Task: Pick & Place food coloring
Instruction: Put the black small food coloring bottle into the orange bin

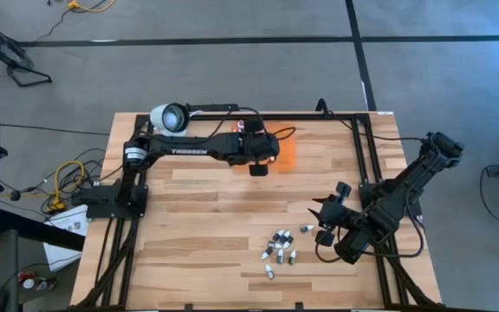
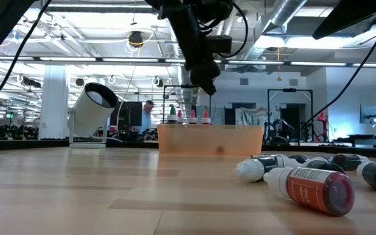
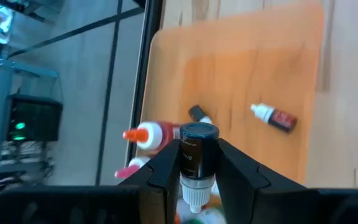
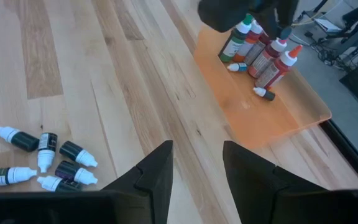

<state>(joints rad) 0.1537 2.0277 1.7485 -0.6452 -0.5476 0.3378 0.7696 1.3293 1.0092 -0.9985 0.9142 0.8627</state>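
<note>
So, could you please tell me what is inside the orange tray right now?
The orange tray holds a cluster of upright bottles with white, red and pink caps, plus two tiny droppers lying flat. The left end effector, gripping a dark dropper, hides part of the cluster.

On the bench (image 1: 197, 225), the tray (image 1: 287, 154) sits toward twelve o'clock with bottles standing in it (image 4: 263, 53); loose bottles (image 1: 280, 251) lie scattered toward five o'clock.

One camera looks straight down on my pale wooden worktop (image 1: 206, 217), one skims it level, and both wrist cameras share the orange rectangular tray (image 4: 272, 115).
</note>
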